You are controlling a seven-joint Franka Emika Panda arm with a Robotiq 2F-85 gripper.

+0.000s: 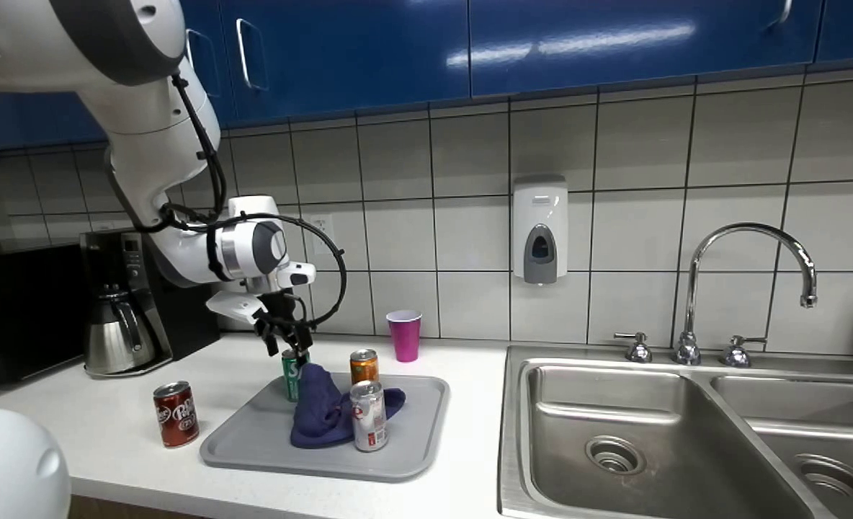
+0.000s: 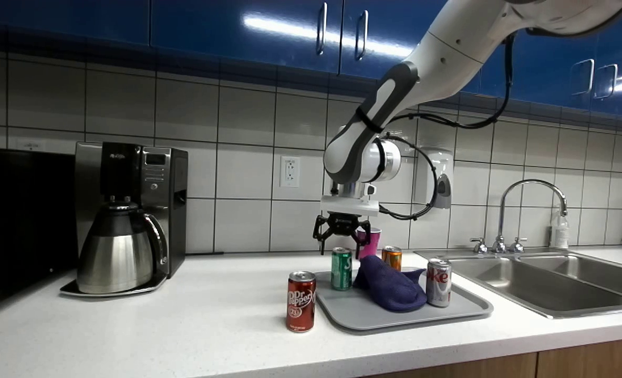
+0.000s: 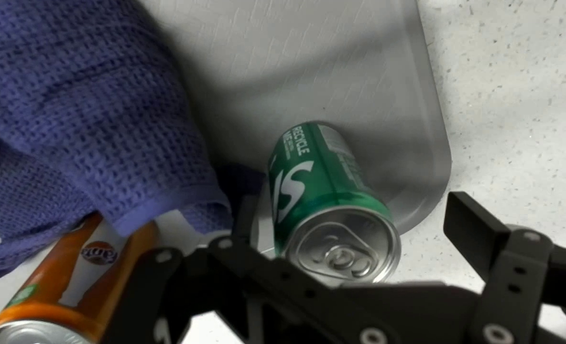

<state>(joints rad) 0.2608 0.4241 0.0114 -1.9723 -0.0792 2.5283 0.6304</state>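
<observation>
My gripper (image 2: 340, 254) gapes wide, empty. The green can (image 3: 331, 198) stands beneath, near the back-left corner of the tray (image 1: 253, 436).

This is a kitchen. It has a shiny sink (image 1: 570, 422) with a tap (image 1: 690, 303) at its back. Pale tiles (image 1: 735, 144) rise behind the sink. Over one end of the sink hangs a soap box (image 1: 540, 223), and blue cupboards (image 1: 642, 65) are high above the sink. On the bench (image 2: 185, 325), well away from the sink, stands a coffee maker (image 2: 156, 202).
</observation>
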